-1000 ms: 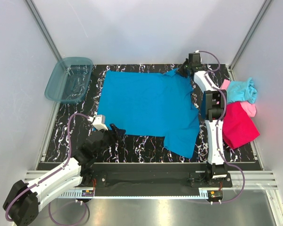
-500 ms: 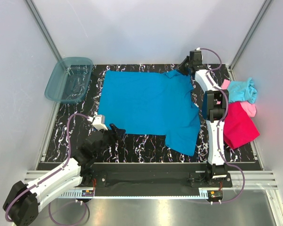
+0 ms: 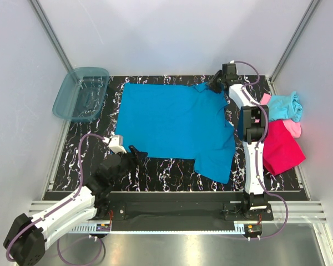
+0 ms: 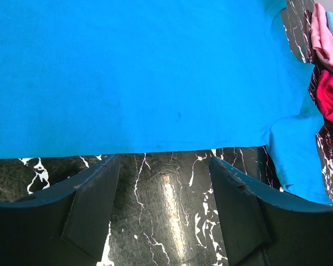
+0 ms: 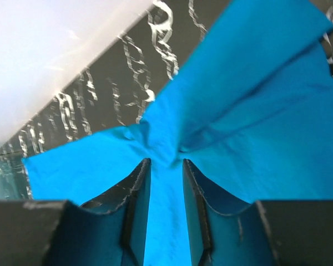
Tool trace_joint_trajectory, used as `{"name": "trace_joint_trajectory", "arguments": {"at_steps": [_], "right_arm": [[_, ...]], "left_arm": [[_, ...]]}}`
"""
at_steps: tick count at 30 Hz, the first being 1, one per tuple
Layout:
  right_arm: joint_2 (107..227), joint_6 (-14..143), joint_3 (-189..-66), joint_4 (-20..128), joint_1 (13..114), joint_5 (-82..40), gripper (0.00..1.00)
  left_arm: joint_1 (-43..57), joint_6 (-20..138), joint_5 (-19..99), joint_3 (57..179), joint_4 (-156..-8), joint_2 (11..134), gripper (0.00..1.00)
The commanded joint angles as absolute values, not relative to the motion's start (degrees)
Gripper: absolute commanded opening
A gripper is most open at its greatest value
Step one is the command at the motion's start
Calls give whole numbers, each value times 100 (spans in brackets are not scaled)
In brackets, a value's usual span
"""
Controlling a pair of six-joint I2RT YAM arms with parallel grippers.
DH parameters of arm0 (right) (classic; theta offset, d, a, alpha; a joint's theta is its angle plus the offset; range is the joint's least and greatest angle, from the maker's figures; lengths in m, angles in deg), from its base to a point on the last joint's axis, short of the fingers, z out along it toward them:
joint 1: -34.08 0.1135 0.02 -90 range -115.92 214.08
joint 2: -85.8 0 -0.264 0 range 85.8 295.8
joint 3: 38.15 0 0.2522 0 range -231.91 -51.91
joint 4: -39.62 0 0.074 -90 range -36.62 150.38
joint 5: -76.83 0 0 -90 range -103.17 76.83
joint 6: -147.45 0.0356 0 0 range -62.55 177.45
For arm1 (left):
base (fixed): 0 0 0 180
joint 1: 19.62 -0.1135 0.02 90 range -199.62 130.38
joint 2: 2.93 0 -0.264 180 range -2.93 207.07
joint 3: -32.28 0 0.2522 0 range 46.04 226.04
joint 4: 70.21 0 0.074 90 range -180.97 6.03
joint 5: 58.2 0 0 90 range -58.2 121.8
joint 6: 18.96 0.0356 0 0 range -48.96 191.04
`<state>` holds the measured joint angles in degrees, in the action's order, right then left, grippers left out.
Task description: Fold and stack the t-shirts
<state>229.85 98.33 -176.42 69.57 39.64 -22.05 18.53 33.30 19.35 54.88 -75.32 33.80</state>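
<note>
A blue t-shirt (image 3: 172, 124) lies spread flat on the black marbled table, one sleeve hanging toward the near right. My right gripper (image 3: 213, 84) is at its far right corner. In the right wrist view the jaws (image 5: 165, 163) stand a little apart, with a puckered ridge of the blue cloth (image 5: 266, 111) between them. My left gripper (image 3: 137, 154) is open just off the shirt's near hem (image 4: 144, 72), with only bare table between its fingers (image 4: 164, 166). At the right edge lie a magenta-red shirt (image 3: 282, 147), a light pink one (image 3: 293, 128) and an aqua one (image 3: 283, 105), bunched together.
A translucent teal bin (image 3: 80, 94) sits at the table's far left corner. White walls and metal frame posts close in the table on three sides. The right arm (image 3: 250, 127) stretches along the shirt's right side, next to the pile of shirts.
The right gripper's jaws have parted from a tight pinch on the blue shirt's far right corner. The left arm has not moved.
</note>
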Motion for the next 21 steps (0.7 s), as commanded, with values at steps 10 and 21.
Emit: {"name": "trace_joint_trajectory", "arguments": {"at_steps": [10, 21], "right_arm": [[22897, 9858, -17838, 6806, 3935, -2275, 35], [23223, 9911, -17935, 6806, 3935, -2257, 36]], "left_arm": [[1870, 3412, 1870, 5465, -7448, 3222, 70], [1870, 3412, 1879, 5465, -7456, 3170, 70]]}}
